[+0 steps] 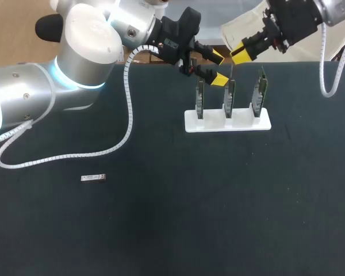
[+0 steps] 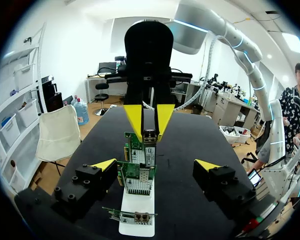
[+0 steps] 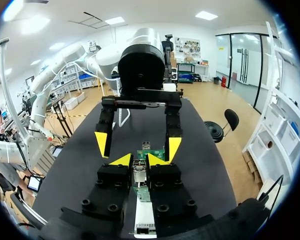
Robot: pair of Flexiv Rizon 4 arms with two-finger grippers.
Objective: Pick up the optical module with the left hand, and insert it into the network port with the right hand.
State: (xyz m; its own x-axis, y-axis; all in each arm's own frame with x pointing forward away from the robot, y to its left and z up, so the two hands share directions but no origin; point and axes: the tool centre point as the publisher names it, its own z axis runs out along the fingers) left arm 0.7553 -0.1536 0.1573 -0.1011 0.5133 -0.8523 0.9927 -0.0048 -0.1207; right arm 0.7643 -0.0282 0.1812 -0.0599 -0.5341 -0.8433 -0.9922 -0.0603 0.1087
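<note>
So the non-task stuff here is pretty minimal. The worktop (image 1: pixel 218 218) is a dark, nearly black matte surface that fills most of the head view. A white stand (image 1: pixel 228 122) sits flat on it toward the far side, a bit right of the middle, with its long side running across. From the left wrist view you see the same stand (image 2: pixel 136 229) end-on, and in the right wrist view just a sliver of its white base (image 3: pixel 144 222) shows. There's also a small silvery oblong piece (image 1: pixel 93 177) lying flat on the worktop at the left, well apart from the stand. It's too small to tell what it is.
</note>
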